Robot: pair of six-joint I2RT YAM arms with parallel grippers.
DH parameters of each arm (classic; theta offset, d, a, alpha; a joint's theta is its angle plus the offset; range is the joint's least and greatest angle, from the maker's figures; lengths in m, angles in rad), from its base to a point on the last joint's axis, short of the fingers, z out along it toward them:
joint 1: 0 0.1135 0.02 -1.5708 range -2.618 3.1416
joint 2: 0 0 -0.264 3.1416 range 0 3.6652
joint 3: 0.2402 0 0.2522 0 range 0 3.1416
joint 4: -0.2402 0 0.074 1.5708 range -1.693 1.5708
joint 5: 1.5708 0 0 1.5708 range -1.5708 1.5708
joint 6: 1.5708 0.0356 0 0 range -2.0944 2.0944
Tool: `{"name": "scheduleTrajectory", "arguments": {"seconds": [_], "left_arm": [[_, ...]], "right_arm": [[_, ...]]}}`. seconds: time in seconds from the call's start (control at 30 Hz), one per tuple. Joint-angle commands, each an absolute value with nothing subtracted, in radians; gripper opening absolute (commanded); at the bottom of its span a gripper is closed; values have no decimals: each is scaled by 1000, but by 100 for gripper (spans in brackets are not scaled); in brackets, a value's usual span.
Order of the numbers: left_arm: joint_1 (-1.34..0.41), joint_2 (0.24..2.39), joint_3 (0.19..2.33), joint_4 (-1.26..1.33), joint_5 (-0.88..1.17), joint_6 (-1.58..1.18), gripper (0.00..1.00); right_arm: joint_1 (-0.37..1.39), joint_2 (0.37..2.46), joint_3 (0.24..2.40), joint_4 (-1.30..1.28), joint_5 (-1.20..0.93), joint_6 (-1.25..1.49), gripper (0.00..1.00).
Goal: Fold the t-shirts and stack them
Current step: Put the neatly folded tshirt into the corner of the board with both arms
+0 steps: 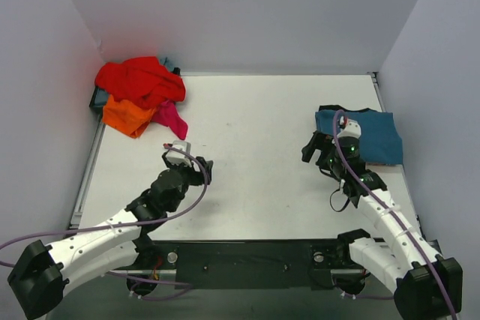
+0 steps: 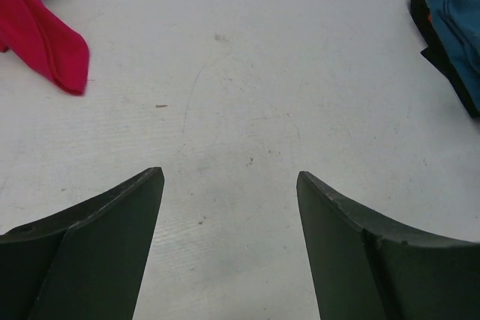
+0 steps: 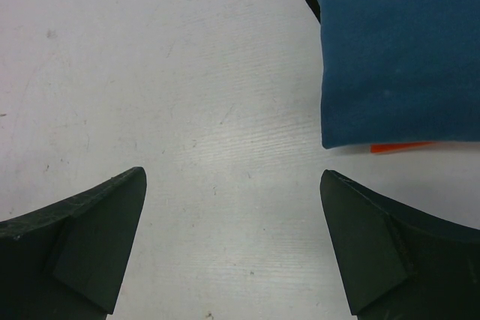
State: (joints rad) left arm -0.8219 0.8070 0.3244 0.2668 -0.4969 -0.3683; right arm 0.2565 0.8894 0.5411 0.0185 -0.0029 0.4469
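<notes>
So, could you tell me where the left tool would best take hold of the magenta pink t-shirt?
Probably the loose end of the magenta pink t-shirt, which lies flat on the table, sticking out clear of the red t-shirt and orange t-shirt. Bring the open left tool from the table-centre side and pinch that tip; nothing covers it.

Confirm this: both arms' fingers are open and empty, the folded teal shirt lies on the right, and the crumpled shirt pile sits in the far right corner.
One thing is wrong: the crumpled shirt pile sits in the far left corner, as the top view shows. The folded teal shirt lies on the right, and the left fingers and right fingers are open and empty.
</notes>
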Motion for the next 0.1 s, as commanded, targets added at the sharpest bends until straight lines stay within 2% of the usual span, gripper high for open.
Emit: {"name": "scheduleTrajectory", "arguments": {"seconds": [0.0,0.07], "left_arm": [[-824,818,327,334,-491,-371,82],[-824,831,331,333,-483,-376,82]], "right_arm": [[261,896,557,43,20,442,95],[261,899,558,40,32,442,95]]}}
